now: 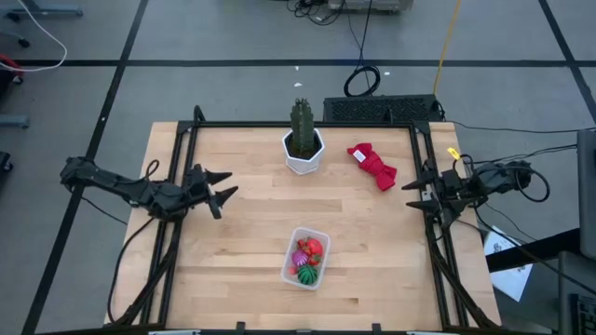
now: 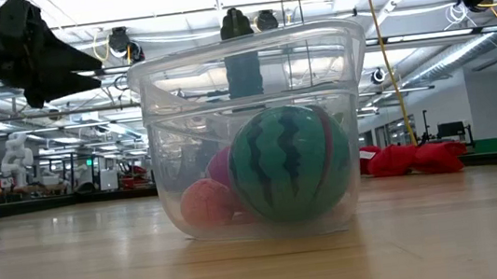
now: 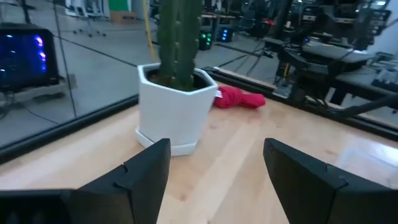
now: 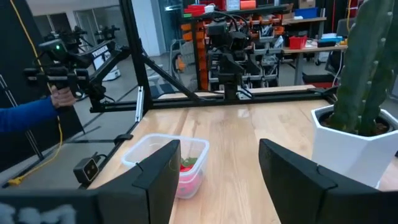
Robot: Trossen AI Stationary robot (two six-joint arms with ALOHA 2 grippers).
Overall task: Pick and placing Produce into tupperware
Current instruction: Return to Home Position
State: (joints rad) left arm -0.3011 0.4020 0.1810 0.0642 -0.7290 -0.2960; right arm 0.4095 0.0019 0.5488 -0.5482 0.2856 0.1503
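The clear container (image 1: 288,263) is seen on the bench (image 1: 233,279) between the two arms, ahead of each pincer and off to its inner side. Its long axis lies roughly crosswise to the way both pincers point, and a green striped ball (image 2: 292,174), a red piece (image 1: 314,247) and a pink piece (image 2: 207,203) are held inside it. The left pincer (image 1: 231,183) is spread wide and empty, and is judged slightly nearer the container than the right pincer (image 1: 410,194), which is likewise parted with nothing gripped. No loose produce is seen beside either pincer, so only a pull-back away from the container is judged to be called for.
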